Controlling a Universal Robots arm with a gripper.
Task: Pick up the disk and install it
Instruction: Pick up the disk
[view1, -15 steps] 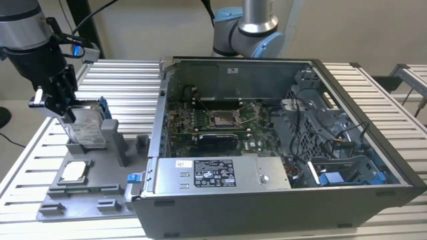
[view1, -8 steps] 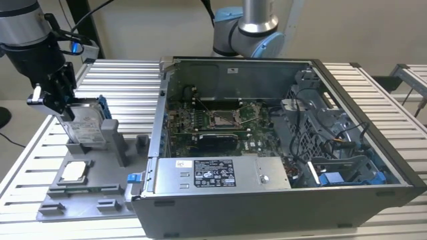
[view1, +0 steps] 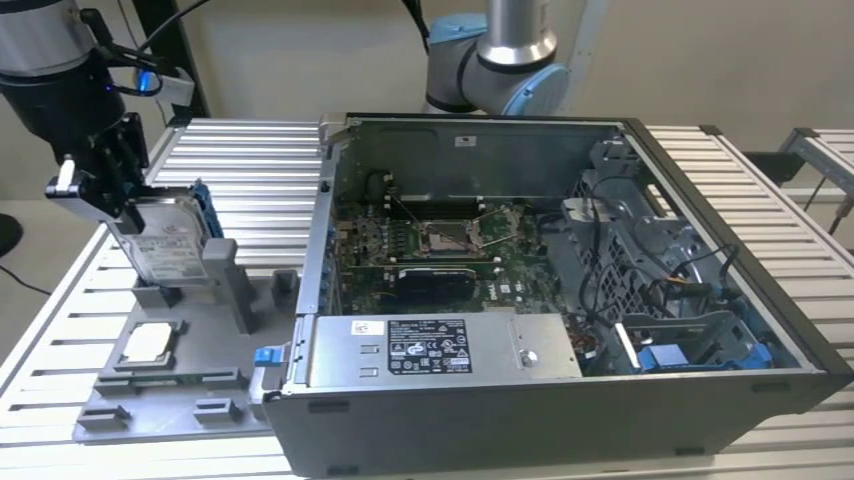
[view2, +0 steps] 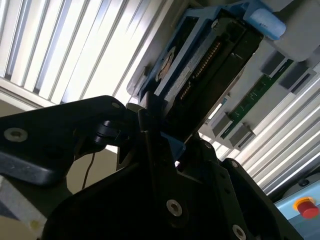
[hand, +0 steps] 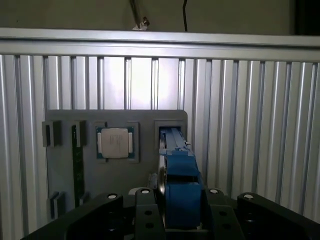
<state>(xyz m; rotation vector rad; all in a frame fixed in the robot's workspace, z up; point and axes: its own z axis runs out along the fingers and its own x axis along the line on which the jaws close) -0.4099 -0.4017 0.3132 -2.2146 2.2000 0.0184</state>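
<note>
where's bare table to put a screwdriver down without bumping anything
Bare ribbed table lies beyond the grey tray, between the gripper and the open case; another strip runs along the case at the exterior view's right. Crowded: the tray, with the chip and the gripped disk, and inside the case.

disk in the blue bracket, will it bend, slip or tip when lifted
Likely rigid and heavy for its size: the flat silver metal disk looks a solid slab. The smooth blue plastic bracket clamped in the black gripper could slip; standing on edge, it may tip.
</note>
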